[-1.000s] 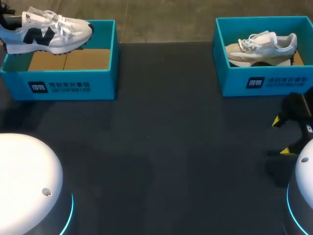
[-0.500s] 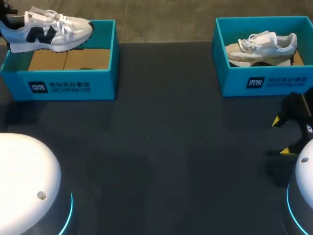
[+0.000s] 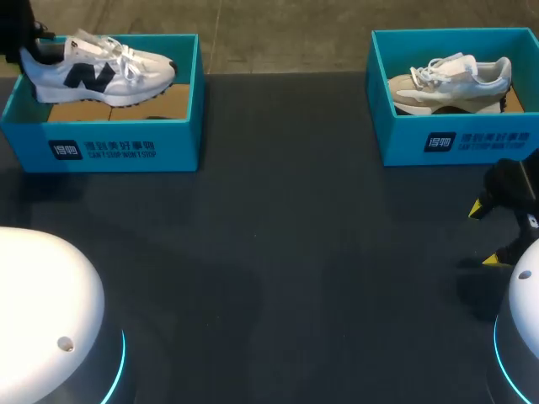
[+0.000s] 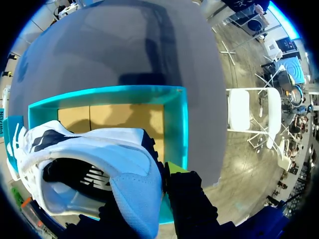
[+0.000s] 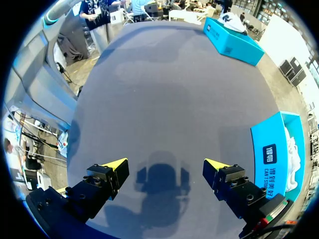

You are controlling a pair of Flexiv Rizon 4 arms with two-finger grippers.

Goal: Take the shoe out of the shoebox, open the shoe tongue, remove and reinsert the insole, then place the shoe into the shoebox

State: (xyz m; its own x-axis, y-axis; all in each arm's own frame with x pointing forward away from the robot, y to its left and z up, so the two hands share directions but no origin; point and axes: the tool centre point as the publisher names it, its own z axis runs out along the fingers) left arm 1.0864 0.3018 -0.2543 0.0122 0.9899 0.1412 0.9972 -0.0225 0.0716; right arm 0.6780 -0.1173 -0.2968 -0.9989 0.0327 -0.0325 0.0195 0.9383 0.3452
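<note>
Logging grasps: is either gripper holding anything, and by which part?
The left gripper holds the white sneaker by its heel, above the left shoebox. The right gripper is open and empty.

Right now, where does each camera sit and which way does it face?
Head view: fixed above and behind the robot, looking down on the table; arm bases and the right gripper show.
Left wrist view: on the left wrist, looking along the left gripper, shut on the white shoe over the left shoebox.
Right wrist view: on the right wrist, looking down at the table past its open gripper, the right shoebox beside it.
Shared: head and left wrist views both show that shoe and shoebox.
</note>
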